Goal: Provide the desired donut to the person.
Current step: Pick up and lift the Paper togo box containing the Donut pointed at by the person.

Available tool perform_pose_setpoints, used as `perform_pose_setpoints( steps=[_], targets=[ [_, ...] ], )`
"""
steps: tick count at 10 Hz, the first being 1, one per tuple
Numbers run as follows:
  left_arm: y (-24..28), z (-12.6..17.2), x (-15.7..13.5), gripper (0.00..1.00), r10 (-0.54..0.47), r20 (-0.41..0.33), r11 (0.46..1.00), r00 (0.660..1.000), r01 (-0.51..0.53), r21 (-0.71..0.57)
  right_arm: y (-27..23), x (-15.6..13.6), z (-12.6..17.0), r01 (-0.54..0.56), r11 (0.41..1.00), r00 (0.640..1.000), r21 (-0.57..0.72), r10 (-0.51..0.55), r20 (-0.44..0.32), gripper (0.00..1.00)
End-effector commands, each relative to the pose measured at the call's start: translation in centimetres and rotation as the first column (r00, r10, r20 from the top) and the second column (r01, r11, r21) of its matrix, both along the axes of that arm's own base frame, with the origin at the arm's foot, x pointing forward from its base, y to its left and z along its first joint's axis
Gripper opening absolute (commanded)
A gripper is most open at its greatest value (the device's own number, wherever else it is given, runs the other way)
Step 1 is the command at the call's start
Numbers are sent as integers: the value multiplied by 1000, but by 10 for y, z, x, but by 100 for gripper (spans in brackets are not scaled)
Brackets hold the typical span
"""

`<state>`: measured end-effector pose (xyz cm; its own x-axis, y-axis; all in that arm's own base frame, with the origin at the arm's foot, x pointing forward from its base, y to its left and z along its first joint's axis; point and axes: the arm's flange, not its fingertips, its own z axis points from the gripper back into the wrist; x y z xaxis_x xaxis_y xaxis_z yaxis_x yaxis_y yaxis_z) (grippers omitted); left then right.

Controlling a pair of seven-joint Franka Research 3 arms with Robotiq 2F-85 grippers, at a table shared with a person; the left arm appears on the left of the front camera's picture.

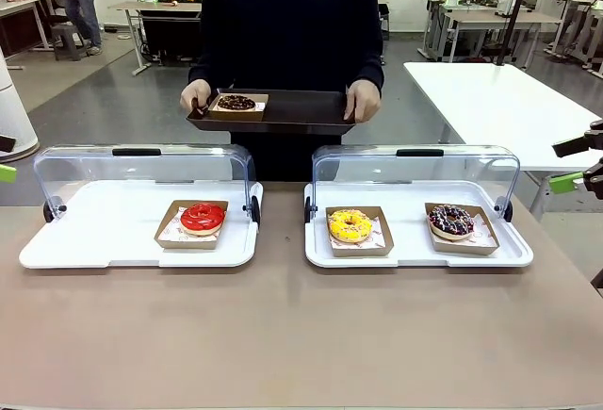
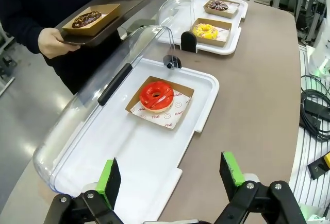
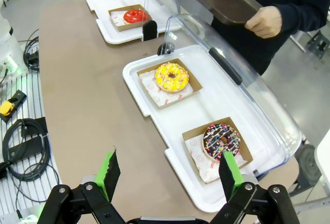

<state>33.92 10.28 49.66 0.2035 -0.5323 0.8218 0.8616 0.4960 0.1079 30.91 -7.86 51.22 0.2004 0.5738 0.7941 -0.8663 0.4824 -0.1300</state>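
Observation:
The person (image 1: 292, 33) stands at the far side holding a dark tray (image 1: 301, 113) with both hands; a chocolate donut (image 1: 236, 103) in a paper boat lies on it. The left white display tray (image 1: 94, 231) holds a red donut (image 1: 203, 218) (image 2: 156, 95). In the right display tray (image 1: 415, 254) lie a yellow donut (image 1: 350, 226) (image 3: 171, 76) and a chocolate sprinkled donut (image 1: 451, 221) (image 3: 221, 141). My left gripper (image 2: 170, 175) hovers open above its tray's near end. My right gripper (image 3: 169, 175) is open, above the table edge near the sprinkled donut.
Both display trays have clear domed lids (image 1: 141, 170) (image 1: 415, 170) swung up towards the person. Bare brown table (image 1: 283, 335) stretches in front of the trays. A white table (image 1: 499, 99) stands beyond on the right. Cables (image 3: 23, 141) lie beside the table.

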Motion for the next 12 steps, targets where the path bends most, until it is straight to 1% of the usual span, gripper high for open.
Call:
perform_pose_setpoints(
  steps=[1,12],
  targets=[
    [-2,2,0,100,13,10,1000,1000,-13,-3,0,3,-2,-17,1000,1000,24,16,14,100],
    [-2,2,0,100,13,10,1000,1000,-13,-3,0,3,-2,-17,1000,1000,24,16,14,100]
  ],
)
